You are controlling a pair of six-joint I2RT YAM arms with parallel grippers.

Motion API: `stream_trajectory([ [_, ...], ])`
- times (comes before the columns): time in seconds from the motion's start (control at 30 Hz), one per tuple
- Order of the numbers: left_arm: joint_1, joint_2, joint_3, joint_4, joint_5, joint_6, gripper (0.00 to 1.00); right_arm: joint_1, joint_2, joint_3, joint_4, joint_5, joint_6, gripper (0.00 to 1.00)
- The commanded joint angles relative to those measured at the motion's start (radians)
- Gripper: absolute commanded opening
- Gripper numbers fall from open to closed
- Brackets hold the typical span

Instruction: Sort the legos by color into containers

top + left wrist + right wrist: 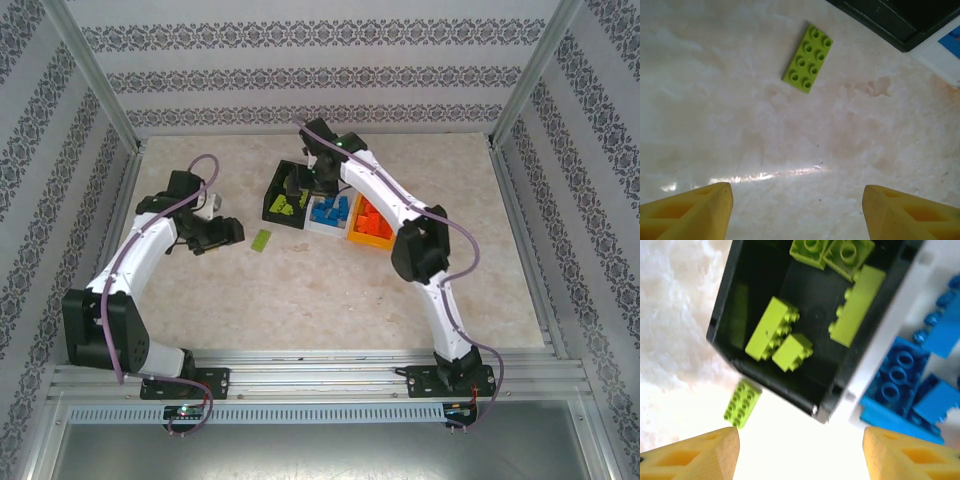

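While my left claw [796, 195] hangs spread above the bare worktop [740, 125], nothing between its yellow fingers [695, 210], one lime green brick [807, 59] lies flat ahead of it, studs up, touching nothing. Beyond the brick I see the near corner of the black bin [890, 20], with a clear strip of worktop between brick and bin edge, and next to it a corner of the white bin [940, 55].

From above, the left claw [225, 235] sits just left of that loose brick [261, 240]. The three joined bins run rightward from it: black bin [270, 200], white bin [325, 231], orange-yellow bin [368, 243].

My right claw [800, 435] is spread too, and empty. It hovers over the black bin's near wall [785, 390]. Inside that bin lie lime green bricks [772, 327], some on their sides. Across the white dividing wall [880, 345] are blue bricks [900, 375]. The loose lime brick [741, 404] shows just outside the black bin's near wall.

In the overhead view the right claw [305, 185] is over the black bin, and orange-red bricks [372, 220] fill the orange-yellow bin. Open worktop [300, 290] stretches from the bins toward my bases, and to both sides; the patterned walls [60, 150] stand well apart from the bins.
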Motion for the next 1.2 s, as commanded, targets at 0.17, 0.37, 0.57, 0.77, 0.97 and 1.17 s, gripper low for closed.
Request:
stream_trajectory([
  [0.17, -0.167, 0.248, 0.176, -0.034, -0.15, 0.184, 0.7, -0.007, -0.402, -0.547, 0.174, 0.01, 0.028, 0.67],
  [0.37, -0.189, 0.396, 0.272, -0.038, -0.197, 0.205, 0.7, -0.023, -0.578, -0.812, 0.203, 0.025, 0.048, 0.68],
  [0.57, -0.216, 0.476, 0.306, -0.032, -0.264, 0.242, 0.7, -0.041, -0.655, -0.924, 0.214, 0.024, 0.069, 0.68],
  [0.77, -0.25, 0.535, 0.314, 0.017, -0.308, 0.243, 0.69, -0.04, -0.651, -0.911, 0.196, 0.014, 0.067, 0.68],
  [0.97, -0.275, 0.617, 0.371, 0.001, -0.338, 0.255, 0.67, -0.04, -0.652, -0.905, 0.183, 0.018, 0.07, 0.68],
  [1.17, -0.276, 0.667, 0.371, 0.004, -0.368, 0.261, 0.65, -0.041, -0.633, -0.881, 0.166, 0.015, 0.059, 0.68],
])
